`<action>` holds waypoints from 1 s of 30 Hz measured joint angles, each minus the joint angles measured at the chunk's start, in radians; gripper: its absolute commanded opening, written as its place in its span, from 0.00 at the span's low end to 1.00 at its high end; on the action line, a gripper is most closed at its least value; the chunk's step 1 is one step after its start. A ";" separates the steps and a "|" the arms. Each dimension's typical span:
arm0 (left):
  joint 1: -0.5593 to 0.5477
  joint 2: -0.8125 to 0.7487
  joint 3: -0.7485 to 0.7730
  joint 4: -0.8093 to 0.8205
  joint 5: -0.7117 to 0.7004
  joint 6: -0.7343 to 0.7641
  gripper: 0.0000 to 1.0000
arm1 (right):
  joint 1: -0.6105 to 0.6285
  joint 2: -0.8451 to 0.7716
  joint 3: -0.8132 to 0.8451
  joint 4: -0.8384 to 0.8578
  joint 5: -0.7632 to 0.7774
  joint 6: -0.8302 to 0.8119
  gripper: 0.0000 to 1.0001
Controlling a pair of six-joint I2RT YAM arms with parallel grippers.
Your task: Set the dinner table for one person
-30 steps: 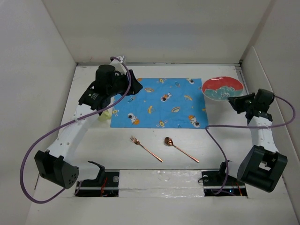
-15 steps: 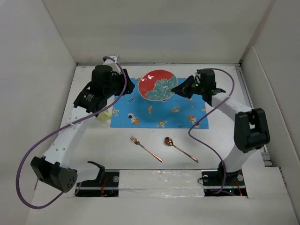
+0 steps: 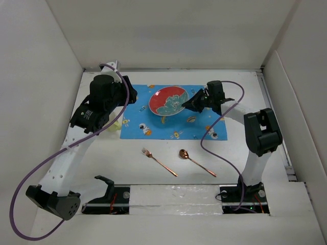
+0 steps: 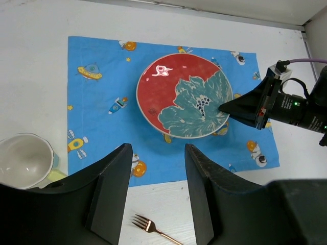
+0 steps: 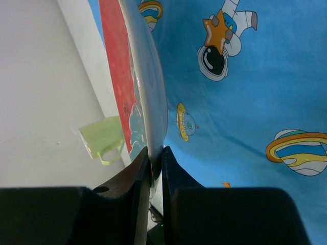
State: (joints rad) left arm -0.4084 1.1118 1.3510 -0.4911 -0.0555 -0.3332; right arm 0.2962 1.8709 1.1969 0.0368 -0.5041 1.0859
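While the left gripper (image 4: pixel 157 153) is hovering with its jaws partly open and gripping nothing, the dinner table (image 3: pixel 245 153) is lying flat beneath it, running out to the white walls (image 3: pixel 41 76) on the left, far and right sides. At the far left a pale cup (image 4: pixel 23 161) is sitting on the tabletop just beside the near-left corner of the blue mat (image 3: pixel 153 125). That gripper is hanging above the mat's left part, apart from the cloth. Further right, a red and teal plate (image 3: pixel 167 100) is sitting over the mat's far middle, and the right gripper (image 3: pixel 190 104) is pinching its right rim between closed fingers (image 5: pixel 138 173); the right wrist view is showing the plate tilted, though whether its lower edge is touching the cloth cannot be told. Near the arms, a fork (image 3: pixel 158 161) and a spoon (image 3: pixel 196 162) are lying apart on bare white surface. Right of the mat, plain tabletop is showing up to the right wall.
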 measured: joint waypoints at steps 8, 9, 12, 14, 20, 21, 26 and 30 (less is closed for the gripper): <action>0.000 0.003 0.000 -0.018 -0.010 0.005 0.43 | 0.024 0.000 -0.062 0.018 0.017 -0.002 0.00; 0.000 0.003 0.000 -0.023 -0.011 0.007 0.42 | 0.028 0.000 -0.072 0.016 0.022 -0.002 0.00; 0.000 0.003 0.000 -0.023 -0.012 0.009 0.42 | 0.039 0.002 -0.093 0.017 0.029 -0.005 0.00; 0.000 0.003 0.000 -0.024 -0.012 0.010 0.42 | 0.039 0.002 -0.095 0.016 0.031 -0.008 0.11; 0.000 0.003 0.000 -0.024 -0.013 0.011 0.43 | 0.039 0.002 -0.092 -0.016 0.049 -0.034 0.52; 0.000 0.003 0.000 -0.024 -0.013 0.011 0.43 | 0.039 0.002 -0.092 -0.031 0.054 -0.041 0.53; 0.000 0.004 0.001 -0.028 -0.013 0.012 0.43 | 0.039 0.002 -0.078 -0.127 0.085 -0.078 0.56; 0.000 0.017 0.035 -0.051 -0.025 0.024 0.42 | 0.037 -0.001 -0.025 -0.224 0.121 -0.126 0.57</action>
State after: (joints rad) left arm -0.4084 1.1290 1.3861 -0.5419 -0.0807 -0.3088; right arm 0.3336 1.8702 1.1717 -0.1871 -0.3828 0.9596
